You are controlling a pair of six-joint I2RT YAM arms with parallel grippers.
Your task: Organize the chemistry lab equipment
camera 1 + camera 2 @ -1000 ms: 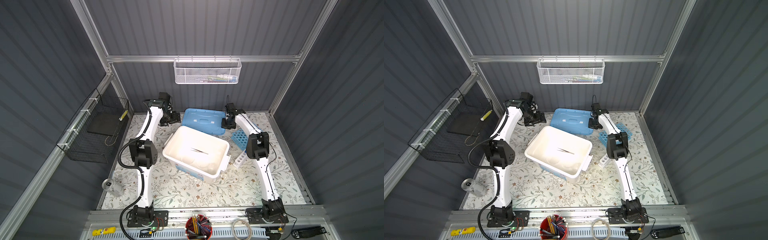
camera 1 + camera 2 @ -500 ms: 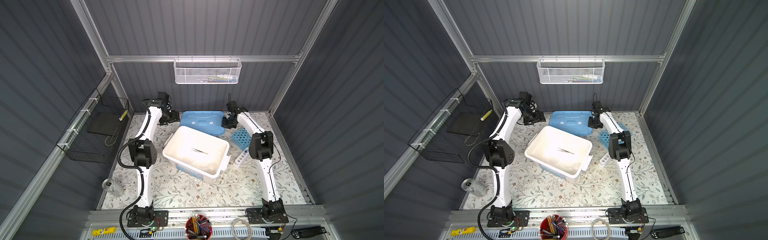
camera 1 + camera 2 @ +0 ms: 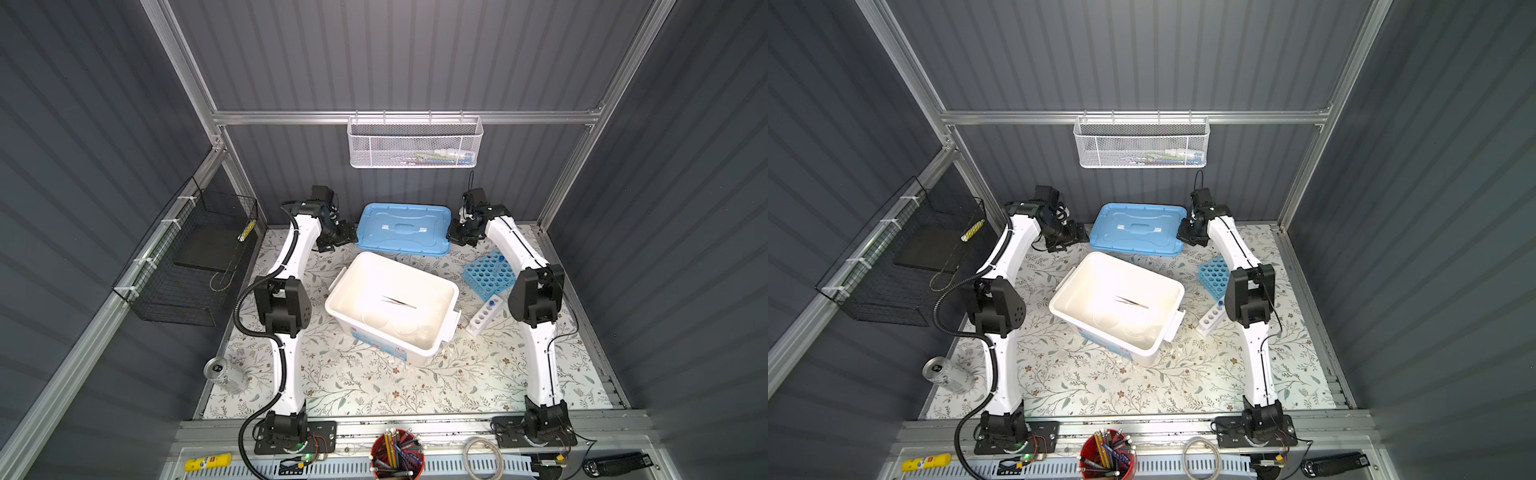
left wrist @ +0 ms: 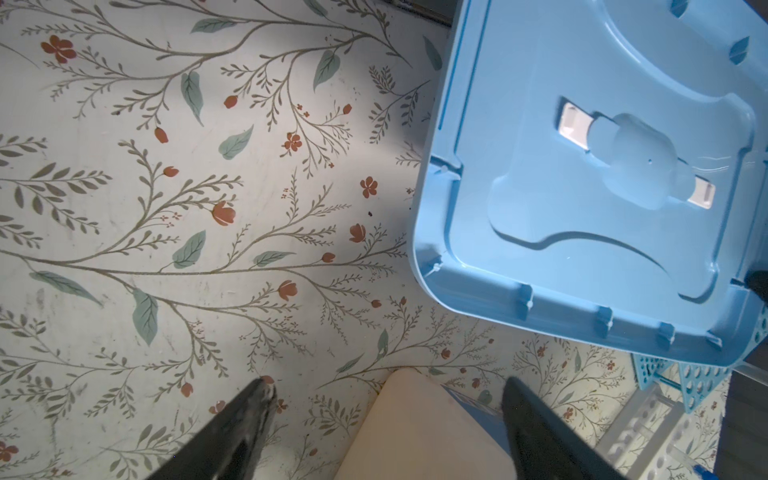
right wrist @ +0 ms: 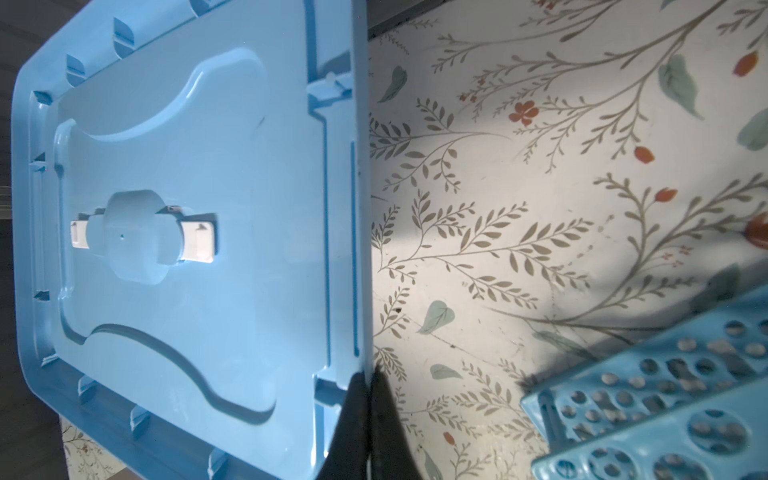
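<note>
Tweezers [image 3: 398, 302] are lying flat on the floor of the white bin [image 3: 345, 286], near its middle, so that piece is already sitting where you are wanting it. Their long axis is running almost parallel to the bin's long walls, one end aiming at the bin's left short wall and the other at its right short wall. The far-left end is looking forked, which I am taking for the tips, though it is too small to be sure. Faint round dishes [image 3: 377, 321] are showing beside them, toward the bin's near wall.

Over the last second nothing in the bin is shifting, but the blue lid [image 3: 403, 227], just behind the bin, is moving up and back. Also changing is your right arm: its elbow is swinging outward, away from the bin. The right gripper [image 5: 368, 376] is rising with the lid's end on the bin's right side, jaws pressed together on that edge. The left gripper [image 4: 386, 384] is hovering behind the bin's far left corner, jaws spread wide and empty. I am reading this as you lifting the lid with your right arm, the left still free.

To the bin's right, a blue rack [image 3: 484, 274] and a white rack [image 3: 482, 319] are standing outside it, the white one carrying a blue-capped tube [image 3: 491, 304].
</note>
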